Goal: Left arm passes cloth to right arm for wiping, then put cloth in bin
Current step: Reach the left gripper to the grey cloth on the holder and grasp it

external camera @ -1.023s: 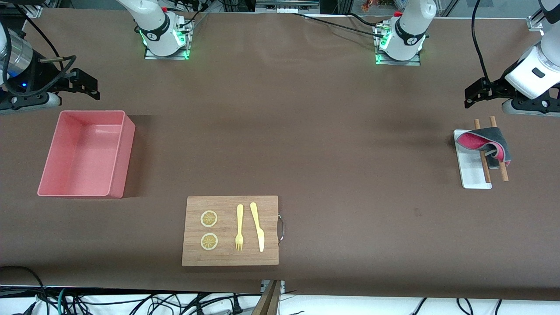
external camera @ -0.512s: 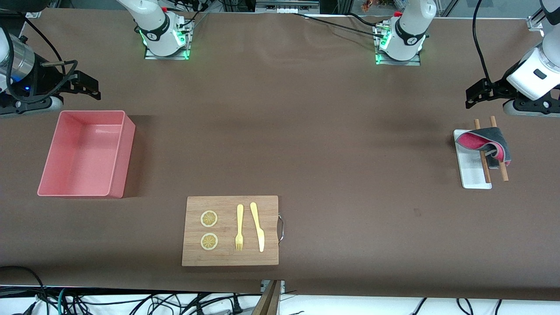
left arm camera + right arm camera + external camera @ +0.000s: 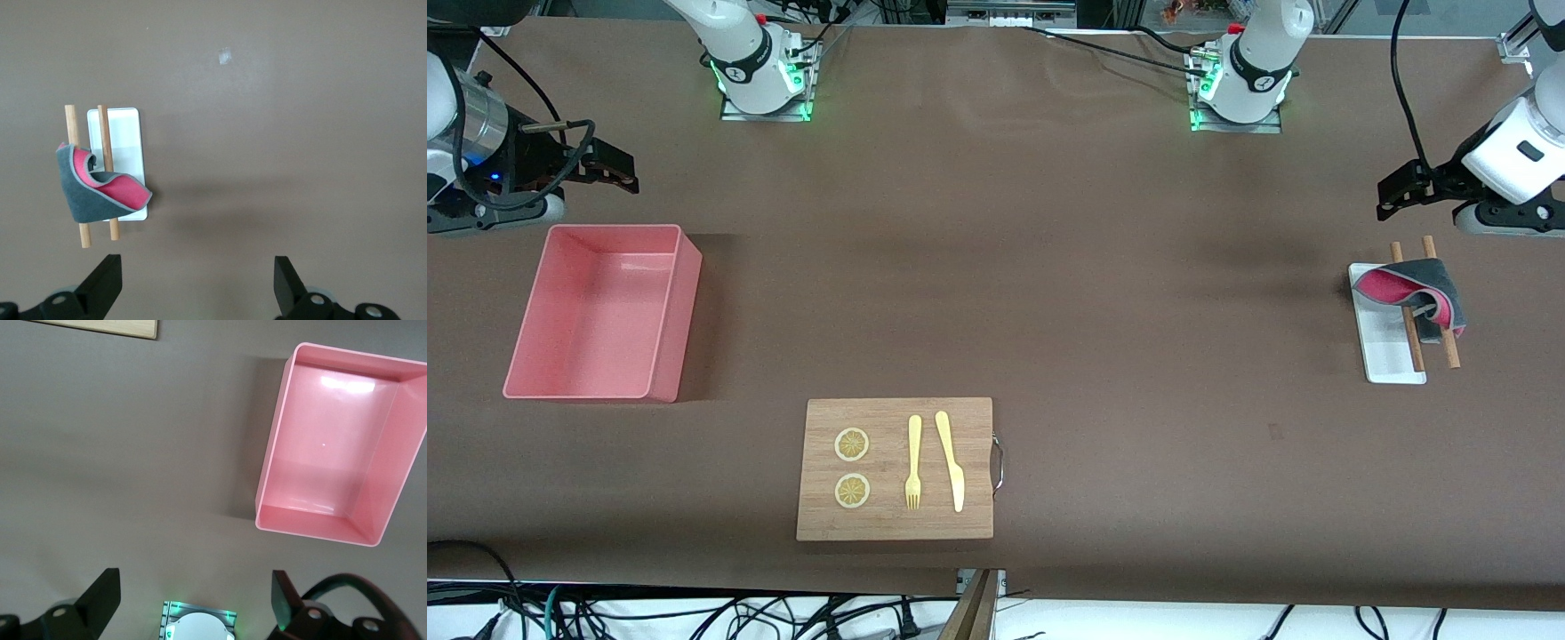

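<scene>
- Cloth [image 3: 1414, 293], grey with its pink-red face folded outward, lies draped over two wooden sticks [image 3: 1412, 333] on a small white tray [image 3: 1383, 347] at the left arm's end of the table [image 3: 1103, 284].
- Left pincer [image 3: 1398, 188] hangs with its jaws spread wide and empty over bare table just beside the tray's end that is farther from the front camera; nothing is gripped yet.
- Right pincer [image 3: 609, 171] is also wide and empty, up beside the pink bin [image 3: 667, 307] at the right arm's end; that arm looks to be waiting.
- To pick up well, I would come down on the raised fold of cloth, clear of the sticks, so they are not dragged along.
- Gripping one edge would leave plenty hanging free for the handover.
- Wooden board [image 3: 895, 468] with fork [image 3: 913, 462], knife [image 3: 951, 460] and lemon slices [image 3: 852, 444] sits nearest the front camera.
</scene>
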`<move>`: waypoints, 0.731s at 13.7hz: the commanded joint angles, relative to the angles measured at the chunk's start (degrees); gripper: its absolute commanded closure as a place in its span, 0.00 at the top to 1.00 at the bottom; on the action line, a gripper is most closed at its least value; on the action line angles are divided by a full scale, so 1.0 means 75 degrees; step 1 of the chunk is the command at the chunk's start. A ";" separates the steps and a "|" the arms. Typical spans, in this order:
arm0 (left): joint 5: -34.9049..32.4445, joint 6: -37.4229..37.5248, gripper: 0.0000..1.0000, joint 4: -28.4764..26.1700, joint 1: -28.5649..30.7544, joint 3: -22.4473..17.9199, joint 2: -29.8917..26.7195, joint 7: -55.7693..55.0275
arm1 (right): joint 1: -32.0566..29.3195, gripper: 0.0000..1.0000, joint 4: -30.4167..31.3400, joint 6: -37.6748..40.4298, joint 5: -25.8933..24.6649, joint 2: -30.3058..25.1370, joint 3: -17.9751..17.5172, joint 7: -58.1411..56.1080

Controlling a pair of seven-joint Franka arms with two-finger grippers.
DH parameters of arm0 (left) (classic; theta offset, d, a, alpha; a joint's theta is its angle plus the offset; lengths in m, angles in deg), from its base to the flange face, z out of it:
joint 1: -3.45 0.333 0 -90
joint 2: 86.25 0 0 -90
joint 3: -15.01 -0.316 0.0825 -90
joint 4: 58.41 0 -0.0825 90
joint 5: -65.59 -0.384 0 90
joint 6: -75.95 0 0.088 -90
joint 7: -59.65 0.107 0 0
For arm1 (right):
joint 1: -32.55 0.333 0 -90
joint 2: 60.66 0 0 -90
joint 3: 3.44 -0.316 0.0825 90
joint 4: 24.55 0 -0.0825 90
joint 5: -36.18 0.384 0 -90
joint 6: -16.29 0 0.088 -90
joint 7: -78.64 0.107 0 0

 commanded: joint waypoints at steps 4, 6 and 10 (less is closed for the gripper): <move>-0.0099 0.0777 1.00 0.0528 0.0200 -0.0017 0.0245 -0.0024 | -0.0007 1.00 -0.0204 -0.0365 0.0106 0.0316 -0.0022 -0.0064; -0.0111 0.0874 1.00 0.0622 0.0211 -0.0041 0.0780 0.0023 | -0.0007 1.00 -0.0204 -0.0554 0.0130 0.0481 -0.0057 -0.0087; -0.0111 0.0909 1.00 0.1778 0.0946 -0.0122 0.2315 -0.0293 | 0.0193 1.00 -0.0274 -0.0964 0.0165 0.0481 -0.0069 -0.0063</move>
